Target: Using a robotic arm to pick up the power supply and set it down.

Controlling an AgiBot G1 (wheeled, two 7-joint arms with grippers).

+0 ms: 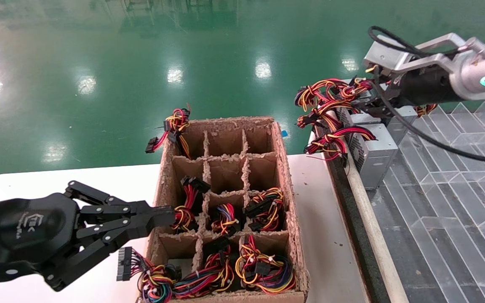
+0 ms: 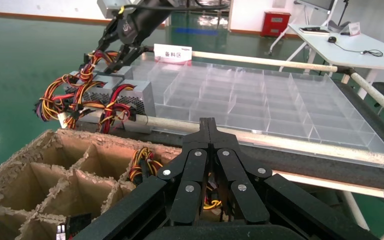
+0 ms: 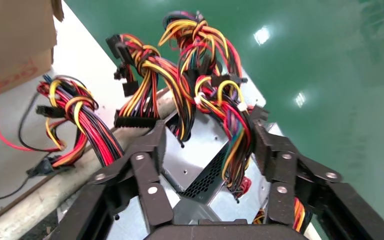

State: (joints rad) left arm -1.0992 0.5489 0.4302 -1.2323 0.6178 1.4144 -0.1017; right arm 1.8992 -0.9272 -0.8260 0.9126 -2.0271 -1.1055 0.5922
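Glossy white tubular robotic arm with black cable, silver wrist bracket, green ring light and black linked-finger right gripper (image 1: 371,105): extended over the far left corner of the clear compartment tray, fingers (image 3: 150,150) spread on either side of the unit. Small silver-grey metal power supply (image 3: 200,160) with perforated vent face: between those fingers, red, yellow, orange and black wires bunched at its end.

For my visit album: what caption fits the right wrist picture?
Right tool open astride a silver power supply trailing red and yellow wires.
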